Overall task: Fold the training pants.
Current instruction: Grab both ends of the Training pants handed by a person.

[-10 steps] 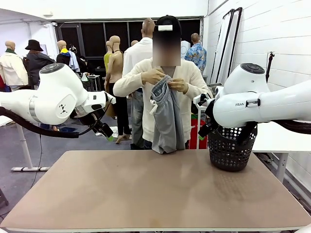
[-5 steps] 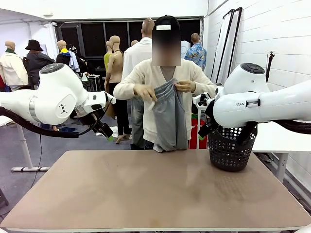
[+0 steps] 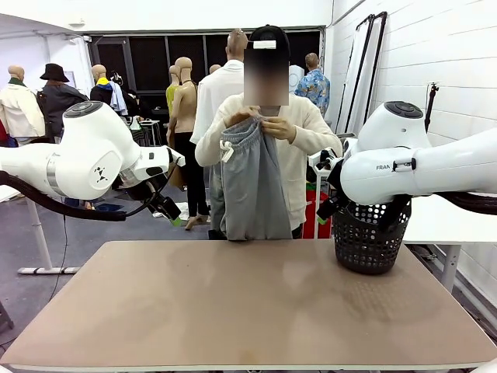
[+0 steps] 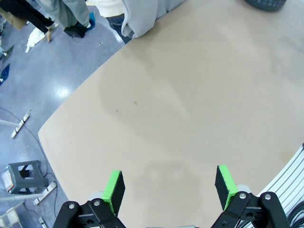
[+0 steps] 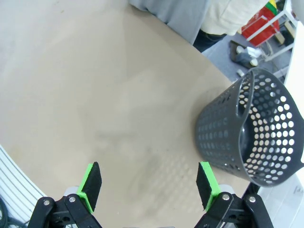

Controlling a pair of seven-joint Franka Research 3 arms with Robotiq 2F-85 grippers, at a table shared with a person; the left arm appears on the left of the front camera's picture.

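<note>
The broad tan desk with rounded corners [image 3: 233,311] carries one thing: a dark grey perforated plastic basket [image 3: 371,242] standing upright near its far right corner; the right wrist view looks down into the basket's open mouth [image 5: 251,133]. Around the desk lies a grey polished floor [image 4: 28,95], a white panelled wall [image 3: 458,62] runs along the right, and a dark gridded wall closes off the back, where mannequins stand.

The light grey jersey training pants with a white drawstring [image 3: 252,186] are off the desk, hanging in front of the person at the far side. One hand [image 3: 245,116] and the other hand [image 3: 278,127] pinch the gathered waistband close together at the upper chest. The hem hangs at the desk's far edge, seen as grey cloth at the top of both wrist views [image 4: 147,16] [image 5: 175,14].

The white left arm [image 3: 85,155] and white right arm [image 3: 419,167] hover at the sides; the left jaws stand wide apart over bare desk, and the right jaws likewise, beside the basket, neither touching anything.

Half a second ago the hands were spread wider and lower on the waistband; now they are higher and nearer each other, and the pants hang broader and more to the left. Both arms are where they were.
</note>
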